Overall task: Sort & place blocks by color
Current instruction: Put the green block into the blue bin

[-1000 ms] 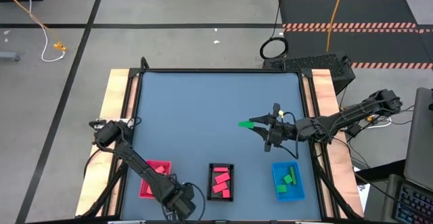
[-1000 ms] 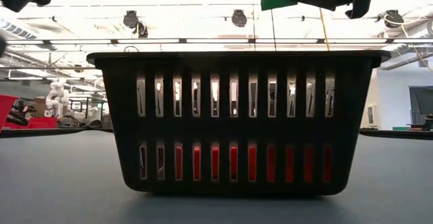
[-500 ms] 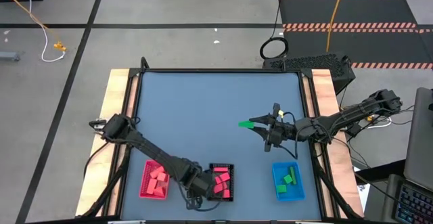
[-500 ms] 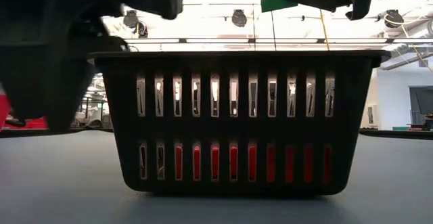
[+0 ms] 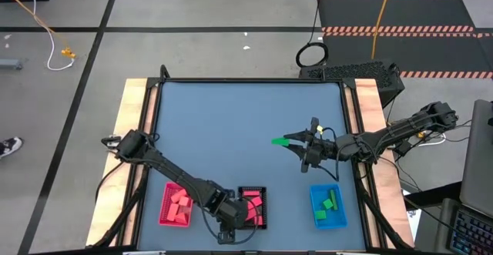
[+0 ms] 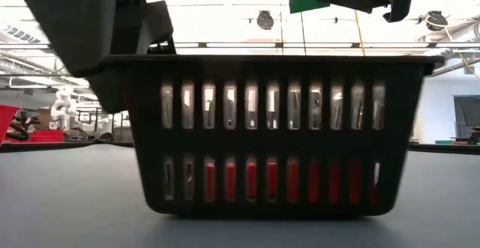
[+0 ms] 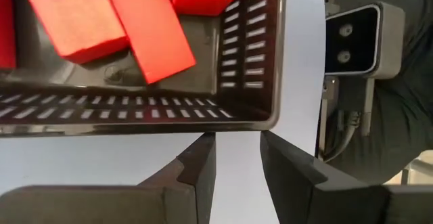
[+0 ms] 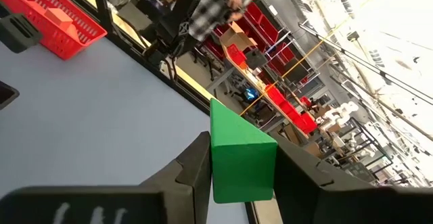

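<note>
High view: right tool (image 5: 294,140) grips green wedge (image 5: 280,141) over bare mat; left tool (image 5: 233,228) parted beside black tray (image 5: 241,209).

matt blue table (image 5: 231,132) with wooden edges, slotted black plastic tray (image 6: 270,128), smooth matt green wedge (image 8: 240,156)

Overhead downward view, table-level view close in front of black tray (image 6: 270,135), shared.

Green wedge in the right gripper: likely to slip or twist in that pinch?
The green wedge looks rigid, undeformed between the right gripper fingers. The fingers sit on its flat parallel sides, so twisting seems unlikely. Its faces look smooth, and much of it overhangs forward, so some slip is possible.
</note>
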